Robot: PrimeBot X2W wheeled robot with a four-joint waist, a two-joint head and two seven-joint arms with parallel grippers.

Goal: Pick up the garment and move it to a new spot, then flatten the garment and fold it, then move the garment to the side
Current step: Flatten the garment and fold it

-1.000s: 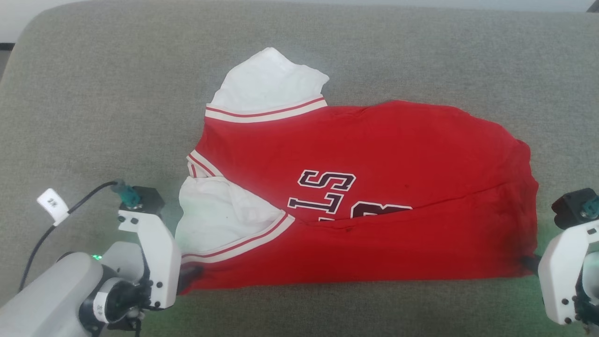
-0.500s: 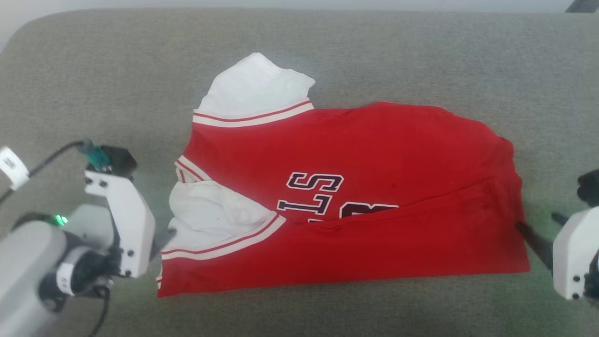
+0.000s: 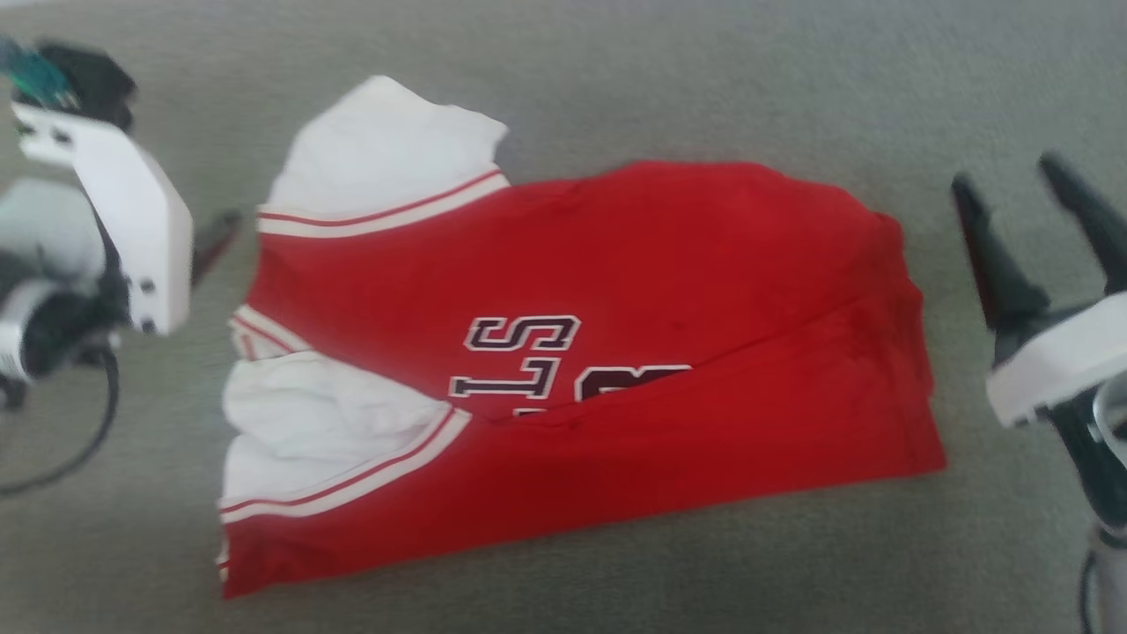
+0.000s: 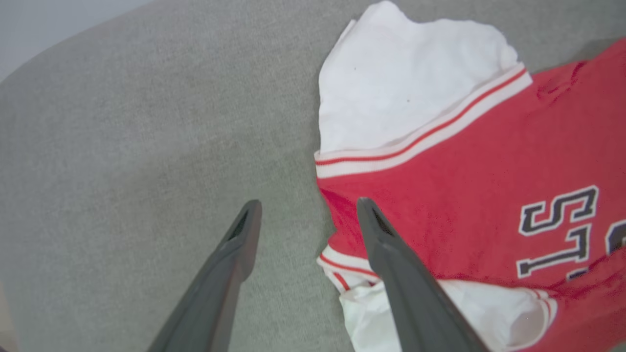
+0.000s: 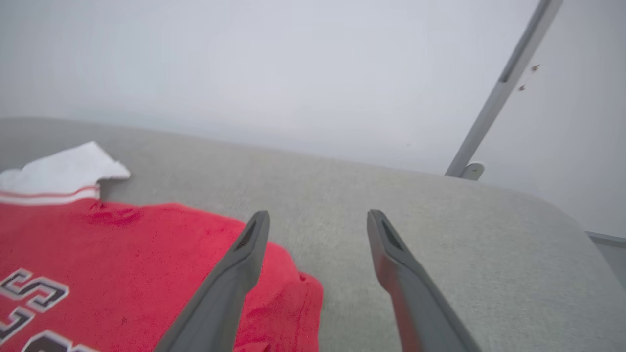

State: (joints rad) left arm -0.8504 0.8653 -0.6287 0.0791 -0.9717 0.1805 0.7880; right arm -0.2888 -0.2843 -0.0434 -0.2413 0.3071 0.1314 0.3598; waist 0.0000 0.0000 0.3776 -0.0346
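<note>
The garment (image 3: 616,264) is a red jersey with white sleeves and striped trim. It lies spread on the grey padded surface (image 3: 616,70), its near edge folded up over the lower part of the dark letters. My left gripper (image 3: 211,246) hangs open beside the collar end, one dark finger showing past its white housing. In the left wrist view this gripper (image 4: 309,208) is open and holds nothing, its right finger over the edge of the garment (image 4: 464,161). My right gripper (image 3: 1005,174) is open off the hem end. In the right wrist view it (image 5: 318,217) is empty beside the garment (image 5: 122,244).
The grey surface (image 5: 440,220) ends in a rounded far edge against a pale wall. A slanted metal bar (image 5: 508,83) stands behind its far right corner. A black cable (image 3: 88,440) loops under my left arm.
The right gripper has opened and let go of the garment's near right corner. Both grippers have drawn off to either side and lifted. The head camera has also shifted.
</note>
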